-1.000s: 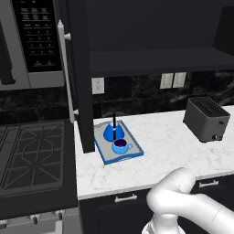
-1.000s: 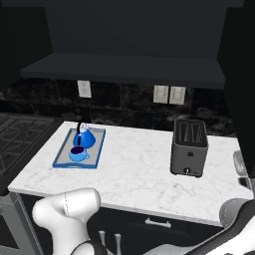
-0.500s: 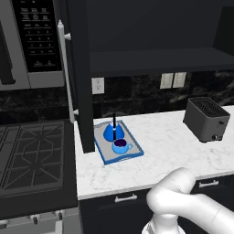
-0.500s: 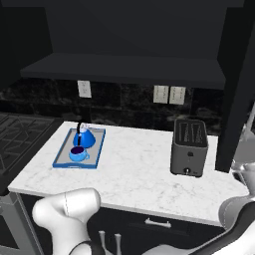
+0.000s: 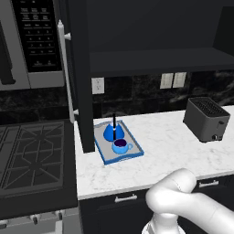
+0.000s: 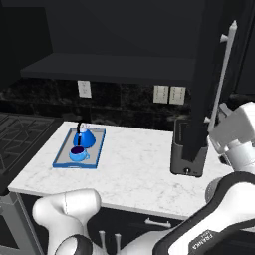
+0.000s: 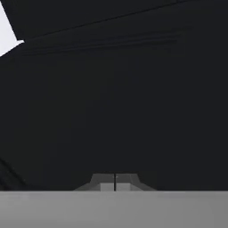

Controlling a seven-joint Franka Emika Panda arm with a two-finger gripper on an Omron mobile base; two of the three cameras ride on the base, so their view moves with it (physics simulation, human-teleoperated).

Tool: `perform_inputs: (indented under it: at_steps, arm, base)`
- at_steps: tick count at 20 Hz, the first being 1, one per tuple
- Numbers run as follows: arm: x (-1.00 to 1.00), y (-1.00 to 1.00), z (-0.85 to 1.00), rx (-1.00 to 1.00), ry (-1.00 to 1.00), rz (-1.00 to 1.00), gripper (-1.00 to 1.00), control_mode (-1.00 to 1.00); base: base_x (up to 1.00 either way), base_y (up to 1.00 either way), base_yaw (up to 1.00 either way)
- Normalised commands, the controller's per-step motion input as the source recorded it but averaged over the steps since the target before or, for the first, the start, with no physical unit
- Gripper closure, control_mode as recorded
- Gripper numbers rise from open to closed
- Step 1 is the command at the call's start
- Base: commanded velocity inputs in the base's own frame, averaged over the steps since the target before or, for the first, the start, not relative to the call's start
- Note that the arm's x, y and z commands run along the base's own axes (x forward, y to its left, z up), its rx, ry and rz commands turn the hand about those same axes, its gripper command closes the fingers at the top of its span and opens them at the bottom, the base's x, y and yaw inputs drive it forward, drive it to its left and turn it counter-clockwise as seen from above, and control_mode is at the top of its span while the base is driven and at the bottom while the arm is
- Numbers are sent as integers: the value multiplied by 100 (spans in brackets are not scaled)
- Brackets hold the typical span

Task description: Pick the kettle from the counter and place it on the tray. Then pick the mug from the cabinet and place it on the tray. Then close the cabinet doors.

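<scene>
Above the countertop, the dark, nearly black upper wall cabinet (image 5: 155,59) spans the top of both base views, its inner shelf bare and dark. Its two tall black flat doors stand swung out: the left door (image 5: 78,82) hangs edge-on at ten o'clock in the left base view with its long silver bar handle (image 5: 65,77) beside the grey microwave (image 5: 32,43), and the right door (image 6: 206,74) crosses the right base view at two o'clock, its silver handle (image 6: 223,74) facing the arm's white hand. Below, the white marble-patterned counter (image 5: 169,151) runs beside the black gas stove (image 5: 32,160), carrying a dark two-slot toaster (image 5: 206,119) at three o'clock. At the counter's left end lies the flat grey tray with a raised blue rim (image 5: 133,155). On it stand the small bright blue cone-shaped kettle with a black handle (image 5: 113,131) and, just in front, the squat blue mug with a purple inside (image 5: 120,146). The gripper (image 7: 115,181), at six o'clock in the hand view, is clenched on nothing, tips pressed together before a black surface.
</scene>
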Motion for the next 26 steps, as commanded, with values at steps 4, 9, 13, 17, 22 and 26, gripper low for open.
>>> perform_inputs:
  at_steps: [4, 9, 13, 17, 22, 26]
  arm:
    - [54, 48, 22, 0, 28, 0, 100, -100]
    - [57, 64, 2, -15, 29, 3, 100, -100]
    - [22, 95, 0, -21, 17, -8, 100, -100]
    - [36, 68, 0, -11, 11, -17, 100, -100]
    - [38, 51, 0, -5, 5, -12, 100, -100]
    - [38, 43, 0, -3, 4, -11, 100, -100]
  base:
    - [0, 0, 0]
    - [0, 0, 0]
    - [0, 0, 0]
    - [0, 0, 0]
    - [0, 0, 0]
    - [0, 0, 0]
